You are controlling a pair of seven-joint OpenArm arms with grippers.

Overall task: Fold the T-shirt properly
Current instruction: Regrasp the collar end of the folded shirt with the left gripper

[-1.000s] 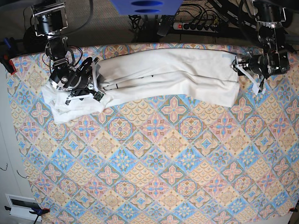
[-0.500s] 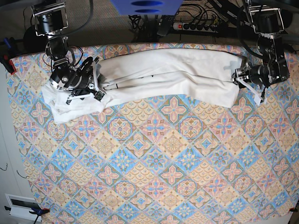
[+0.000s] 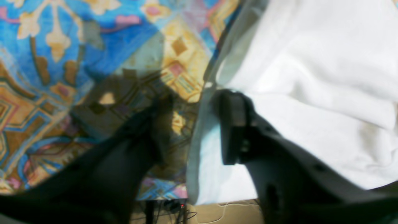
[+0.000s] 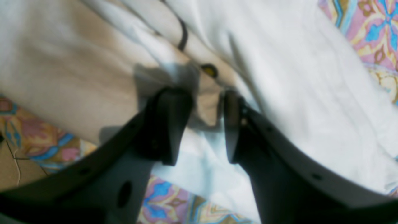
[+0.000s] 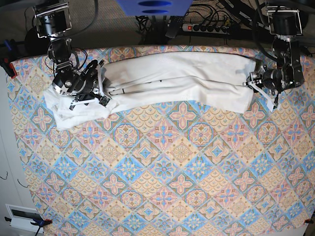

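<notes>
Robot lab: power strip [image 5: 206,27], cables

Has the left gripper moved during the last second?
Yes. In the base view the left gripper has slid toward the T-shirt edge, judged against the tablecloth pattern.

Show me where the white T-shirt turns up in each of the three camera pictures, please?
Base view: the T-shirt stretches across the top of the patterned tablecloth.
Left wrist view: it fills the right side.
Right wrist view: it covers most of the frame.
Shared landmark: the tablecloth, visible in all three.
</notes>
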